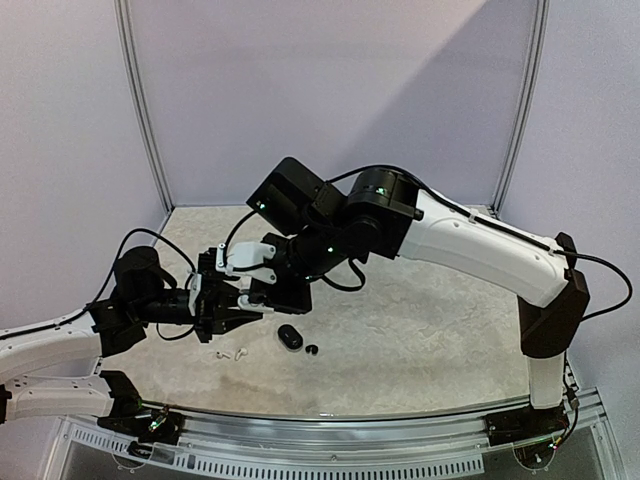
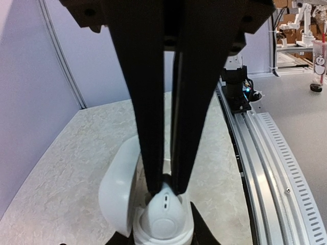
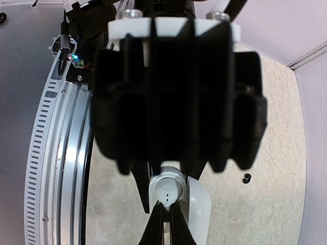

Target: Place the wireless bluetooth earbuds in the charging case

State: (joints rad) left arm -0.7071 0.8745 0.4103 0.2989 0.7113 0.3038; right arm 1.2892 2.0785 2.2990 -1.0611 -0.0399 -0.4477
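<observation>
Almost home: I press a white earbud (image 2: pixel 166 206) into the open charging case (image 2: pixel 117 189).

My right fingers (image 2: pixel 148 153) are pinched shut on the bud's tip, directly above the case's base. My left gripper (image 3: pixel 166 186) clamps that base from both sides, with the lid swung aside. Next, I judge, comes a straight push, then letting go. More white buds (image 1: pixel 240 350) and a black bud (image 1: pixel 312 350) lie on the worktop (image 1: pixel 420 330), on the near side of the case.

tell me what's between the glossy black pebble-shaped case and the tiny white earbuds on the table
Nothing: the top view shows only bare marbled tabletop between the black case and the white earbuds.
</observation>
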